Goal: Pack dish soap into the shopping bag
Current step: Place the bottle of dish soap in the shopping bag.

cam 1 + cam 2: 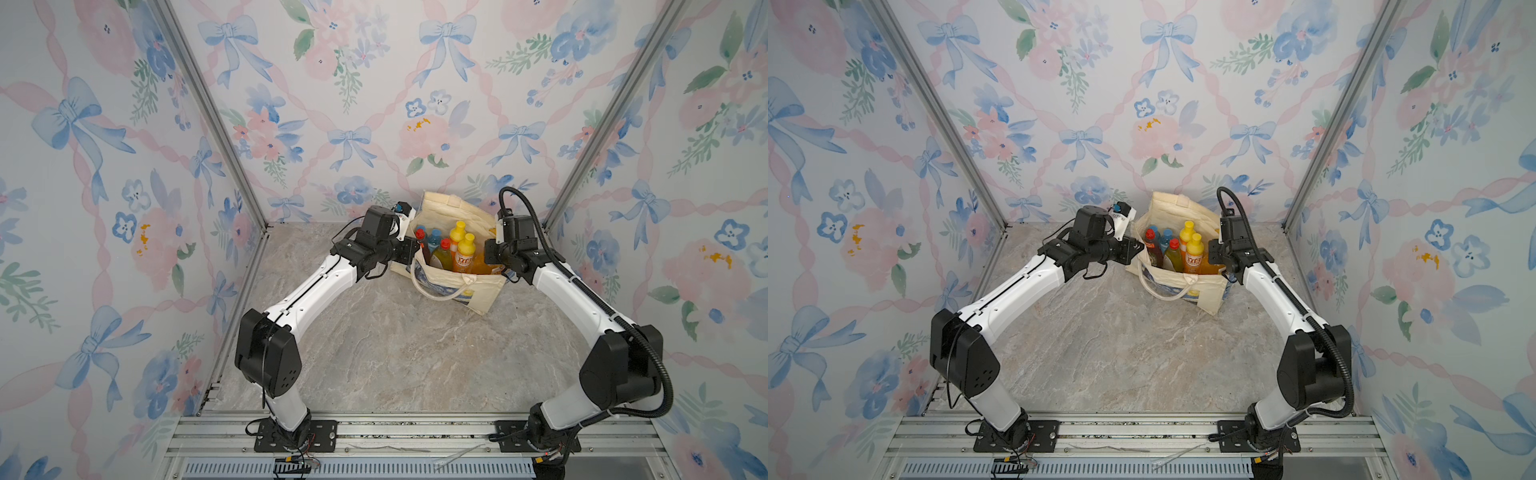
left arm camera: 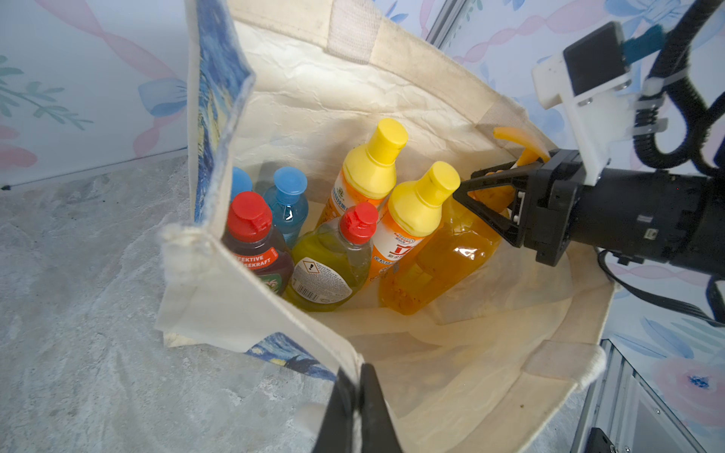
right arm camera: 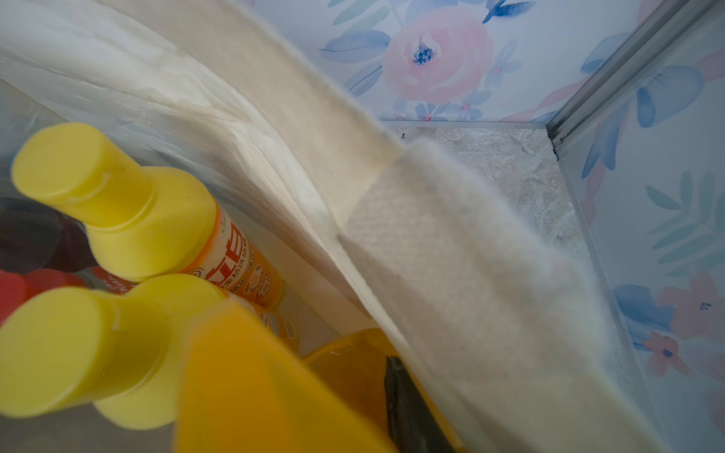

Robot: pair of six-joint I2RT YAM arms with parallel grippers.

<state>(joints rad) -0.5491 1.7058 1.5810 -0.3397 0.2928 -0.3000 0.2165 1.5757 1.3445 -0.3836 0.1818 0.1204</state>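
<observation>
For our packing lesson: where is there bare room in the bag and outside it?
Free: inside the shopping bag, the gap between the orange bottle and the wall the left gripper pinches; the table in front. Crowded: six capped bottles packed together beside the orange one.

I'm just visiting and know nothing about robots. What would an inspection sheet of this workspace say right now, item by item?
Surface: grey marbled tabletop.
Job's things: shopping bag stands open; inside are two yellow-capped bottles, two red-capped bottles, two blue-capped bottles and an orange bottle.
Clutter: thin pale scraps on the front rail.
Grippers: left end effector shut on the bag's rim; right end effector inside the bag, apparently closed on the orange bottle's top.
Cables: black ribbed hose along the right arm; loose wires by the front rail.
Surroundings: floral bow wallpaper, metal frame posts.
</observation>
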